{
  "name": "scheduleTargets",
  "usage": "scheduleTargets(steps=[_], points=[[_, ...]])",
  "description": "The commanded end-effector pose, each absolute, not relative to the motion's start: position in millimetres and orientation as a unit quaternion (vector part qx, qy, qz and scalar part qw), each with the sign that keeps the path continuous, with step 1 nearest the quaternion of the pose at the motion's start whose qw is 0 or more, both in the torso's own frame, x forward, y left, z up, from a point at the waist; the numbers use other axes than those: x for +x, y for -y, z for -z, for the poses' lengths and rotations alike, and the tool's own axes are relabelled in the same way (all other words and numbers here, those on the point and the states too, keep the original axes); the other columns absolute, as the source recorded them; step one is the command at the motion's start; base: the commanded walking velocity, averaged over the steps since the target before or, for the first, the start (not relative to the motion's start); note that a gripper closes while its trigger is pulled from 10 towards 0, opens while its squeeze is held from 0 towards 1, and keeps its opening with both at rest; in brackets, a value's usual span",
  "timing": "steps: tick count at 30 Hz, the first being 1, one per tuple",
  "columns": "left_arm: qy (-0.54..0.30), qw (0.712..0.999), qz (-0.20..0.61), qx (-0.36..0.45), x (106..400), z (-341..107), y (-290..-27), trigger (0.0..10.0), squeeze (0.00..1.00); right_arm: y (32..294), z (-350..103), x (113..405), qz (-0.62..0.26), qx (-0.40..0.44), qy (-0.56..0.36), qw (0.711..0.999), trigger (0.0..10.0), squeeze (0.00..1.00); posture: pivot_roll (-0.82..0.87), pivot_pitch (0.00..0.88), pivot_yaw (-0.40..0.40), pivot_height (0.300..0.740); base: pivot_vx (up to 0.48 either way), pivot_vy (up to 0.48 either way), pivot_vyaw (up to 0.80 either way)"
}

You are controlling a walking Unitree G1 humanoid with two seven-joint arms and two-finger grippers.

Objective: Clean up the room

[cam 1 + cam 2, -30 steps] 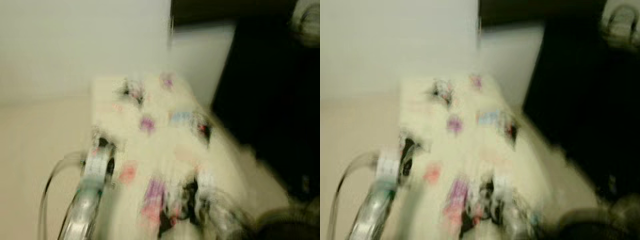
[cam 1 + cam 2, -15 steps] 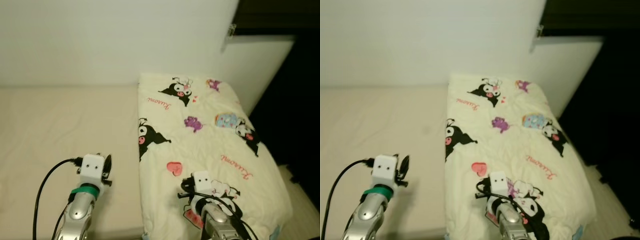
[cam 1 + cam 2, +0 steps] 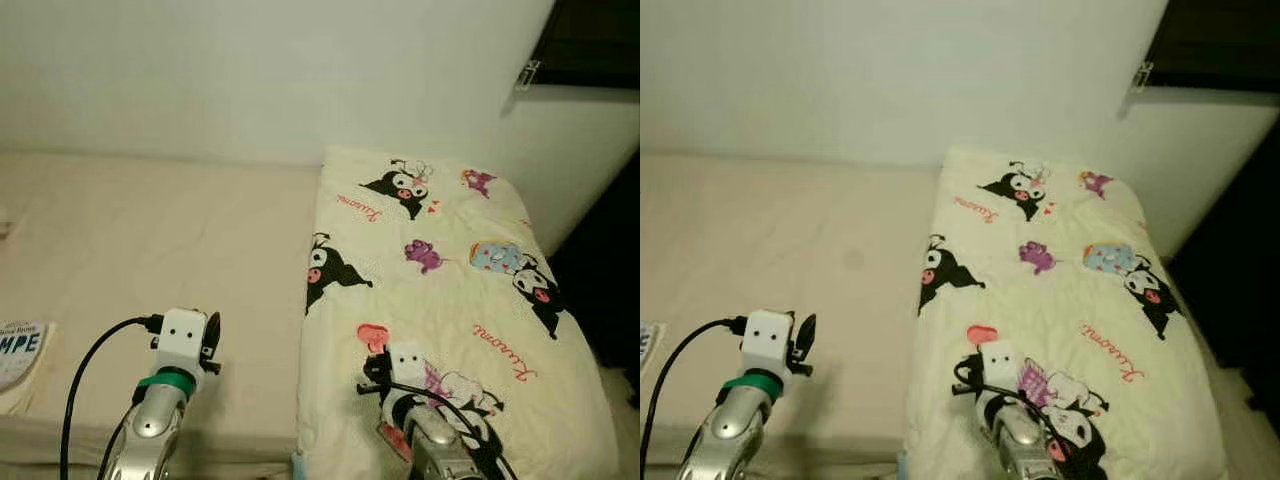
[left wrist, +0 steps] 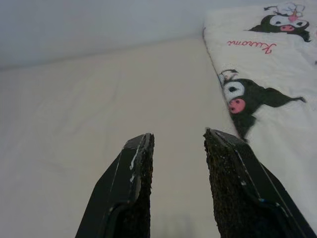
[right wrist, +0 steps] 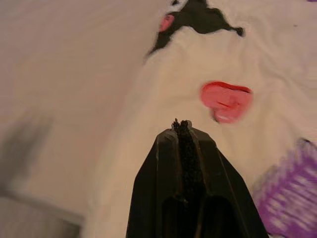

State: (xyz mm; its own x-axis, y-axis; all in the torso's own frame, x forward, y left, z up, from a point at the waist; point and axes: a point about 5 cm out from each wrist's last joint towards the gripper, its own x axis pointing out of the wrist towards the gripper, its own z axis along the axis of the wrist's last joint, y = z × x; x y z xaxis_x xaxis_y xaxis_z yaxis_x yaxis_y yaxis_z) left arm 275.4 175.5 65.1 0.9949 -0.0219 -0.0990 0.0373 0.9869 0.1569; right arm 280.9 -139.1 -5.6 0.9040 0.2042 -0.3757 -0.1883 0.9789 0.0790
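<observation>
Soft quilted blanket [image 3: 440, 290] with cartoon prints covers the bed's [image 3: 150, 240] right side. Left gripper [image 4: 178, 186] fingers spread over bare mattress; right gripper [image 5: 182, 148] pinched closed above the blanket.

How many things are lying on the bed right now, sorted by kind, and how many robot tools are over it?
Cartoon-print blanket: 1
Item with printed letters at the bed's left edge: 1
Robot tools: 2, the left tool open, the right tool shut
Total: 4
</observation>
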Motion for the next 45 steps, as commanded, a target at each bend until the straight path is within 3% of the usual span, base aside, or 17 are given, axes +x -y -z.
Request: scheduleTargets(steps=[1, 22, 28, 40, 45], points=[[-0.055, 0.995, 0.024, 0.074, 274, -63, -172, 10.0, 0.00, 144, 12, 275, -0.087, 0.029, -0.207, 0.974, 10.0, 0.00, 0.06, 0.000, 0.080, 0.740, 0.000, -0.469, 0.00], [-0.077, 0.994, -0.009, 0.073, 270, -54, -183, 10.0, 0.00, 139, 10, 277, -0.099, 0.016, -0.209, 0.973, 10.0, 0.00, 0.07, 0.000, 0.071, 0.740, 0.000, -0.022, 0.00], [-0.088, 0.993, -0.010, 0.080, 267, -48, -186, 10.0, 0.00, 143, 13, 276, -0.082, 0.023, -0.221, 0.972, 10.0, 0.00, 0.06, 0.000, 0.064, 0.740, 0.000, 0.000, 0.60], [-0.087, 0.993, 0.009, 0.078, 266, -47, -180, 10.0, 0.00, 144, 18, 272, -0.065, 0.029, -0.231, 0.970, 10.0, 0.00, 0.06, 0.000, 0.067, 0.740, 0.000, 0.000, 0.00], [-0.081, 0.994, 0.013, 0.076, 268, -50, -179, 10.0, 0.00, 142, 18, 271, -0.067, 0.028, -0.232, 0.970, 10.0, 0.00, 0.06, 0.000, 0.066, 0.740, 0.000, 0.388, 0.00]])
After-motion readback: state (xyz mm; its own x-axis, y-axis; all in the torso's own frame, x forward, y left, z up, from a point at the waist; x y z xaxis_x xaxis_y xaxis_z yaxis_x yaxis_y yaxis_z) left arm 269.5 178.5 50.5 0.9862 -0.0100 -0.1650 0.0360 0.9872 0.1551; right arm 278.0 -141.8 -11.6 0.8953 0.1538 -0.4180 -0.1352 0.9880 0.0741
